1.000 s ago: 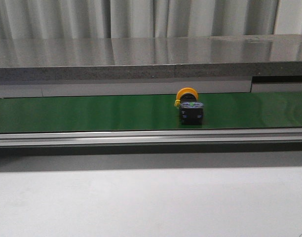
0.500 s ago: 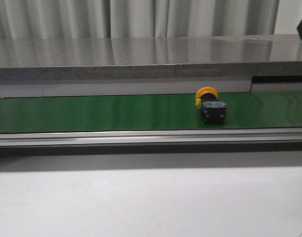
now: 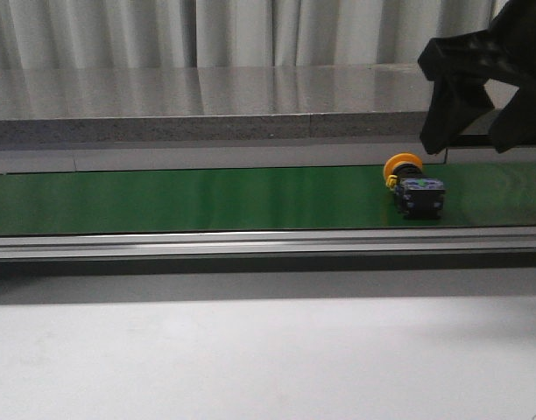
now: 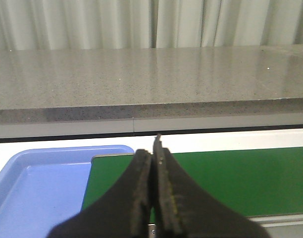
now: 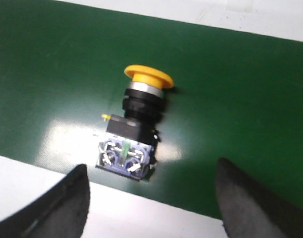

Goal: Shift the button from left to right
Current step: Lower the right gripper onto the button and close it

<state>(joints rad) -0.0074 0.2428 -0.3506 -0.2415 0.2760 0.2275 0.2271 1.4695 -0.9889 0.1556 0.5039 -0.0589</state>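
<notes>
The button [image 3: 414, 188], with a yellow-orange cap and a dark boxy body, lies on its side on the green belt [image 3: 163, 199] toward the right. It also shows in the right wrist view [image 5: 134, 131], cap away from the fingers. My right gripper [image 3: 471, 144] hangs open above and just right of the button, not touching it; in its wrist view [image 5: 152, 208] the two fingers stand wide apart on either side below the button. My left gripper [image 4: 154, 158] is shut and empty held back in front of the belt, pointing level toward it.
A blue tray [image 4: 37, 188] sits beside the belt's left end. A grey stone ledge [image 3: 207, 105] runs behind the belt, with curtains beyond. A metal rail [image 3: 250, 243] borders the belt's near edge, and a white tabletop [image 3: 250, 359] lies in front.
The button has travelled to the right along the belt. My right gripper has come down into the front view from the upper right, above the button.
</notes>
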